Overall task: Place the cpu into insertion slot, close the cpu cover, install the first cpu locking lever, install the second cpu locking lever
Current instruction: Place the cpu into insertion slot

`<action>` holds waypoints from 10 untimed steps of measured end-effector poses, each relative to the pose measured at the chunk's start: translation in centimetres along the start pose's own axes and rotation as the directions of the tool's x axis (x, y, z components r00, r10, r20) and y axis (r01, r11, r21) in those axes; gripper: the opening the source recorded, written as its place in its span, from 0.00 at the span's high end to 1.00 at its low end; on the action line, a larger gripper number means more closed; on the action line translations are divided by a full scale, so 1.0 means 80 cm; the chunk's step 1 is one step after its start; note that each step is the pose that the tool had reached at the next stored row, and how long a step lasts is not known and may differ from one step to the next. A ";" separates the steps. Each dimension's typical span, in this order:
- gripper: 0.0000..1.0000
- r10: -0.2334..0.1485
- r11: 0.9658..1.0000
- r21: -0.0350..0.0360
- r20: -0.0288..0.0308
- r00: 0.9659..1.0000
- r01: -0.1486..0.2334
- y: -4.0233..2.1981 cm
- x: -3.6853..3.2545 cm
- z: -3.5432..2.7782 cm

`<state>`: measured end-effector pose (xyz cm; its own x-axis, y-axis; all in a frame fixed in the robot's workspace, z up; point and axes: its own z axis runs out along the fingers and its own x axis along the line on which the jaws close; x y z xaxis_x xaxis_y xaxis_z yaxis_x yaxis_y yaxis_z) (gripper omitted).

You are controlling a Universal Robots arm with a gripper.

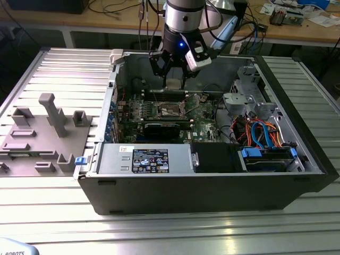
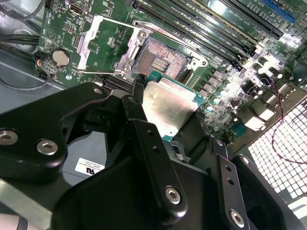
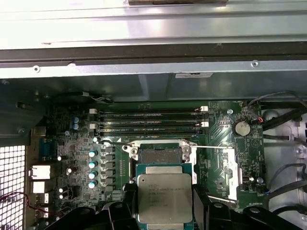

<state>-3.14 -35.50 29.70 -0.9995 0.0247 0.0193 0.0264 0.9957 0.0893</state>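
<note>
Gripping one cpu [image 3: 164,197], end effector [image 1: 173,78] hangs near one insertion slot [image 3: 159,154].

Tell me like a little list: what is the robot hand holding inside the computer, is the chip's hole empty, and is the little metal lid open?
gripper: shut on the cpu, down inside the open computer case
cpu: silver top facing up, held close to the insertion slot, not yet in it
insertion slot: empty, dark centre showing
cpu cover: flipped open, lying beside the slot on the green board
</note>
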 end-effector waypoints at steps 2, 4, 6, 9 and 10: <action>0.45 0.000 1.000 0.000 0.000 1.000 0.000 -0.0001 0.0000 0.0009; 0.45 0.000 1.000 0.000 0.000 1.000 0.000 -0.0002 0.0000 0.0018; 0.45 0.000 1.000 0.000 0.000 1.000 0.000 -0.0003 0.0000 0.0031; 0.45 0.000 1.000 0.000 0.000 1.000 0.000 -0.0005 -0.0001 0.0052; 0.45 0.000 1.000 0.000 0.000 1.000 0.000 -0.0005 -0.0001 0.0060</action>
<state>-3.14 -35.50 29.22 -0.9995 0.0247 0.0193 0.0264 0.9957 0.0893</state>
